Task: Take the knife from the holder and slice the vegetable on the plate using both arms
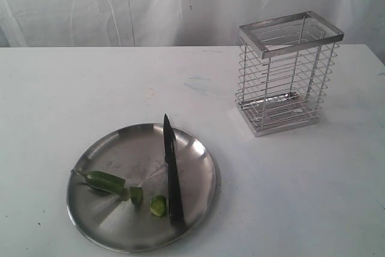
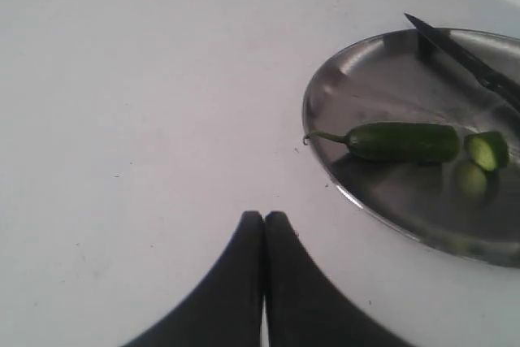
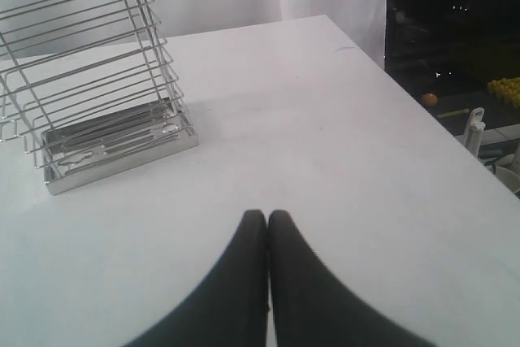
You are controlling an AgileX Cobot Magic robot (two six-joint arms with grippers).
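On plate (image 1: 135,145), knife (image 1: 172,170), sliced vegetable (image 1: 107,180)

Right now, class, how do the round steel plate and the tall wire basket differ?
The round steel plate lies flat; the tall wire basket stands upright. The plate carries the black knife and cut green chili; the basket looks empty. Both are shiny metal.

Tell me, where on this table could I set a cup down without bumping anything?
The white table is bare behind the plate, left of the wire holder, and again in front of the holder, right of the plate. The plate itself is crowded: the knife lies across it beside the chili and its cut pieces.
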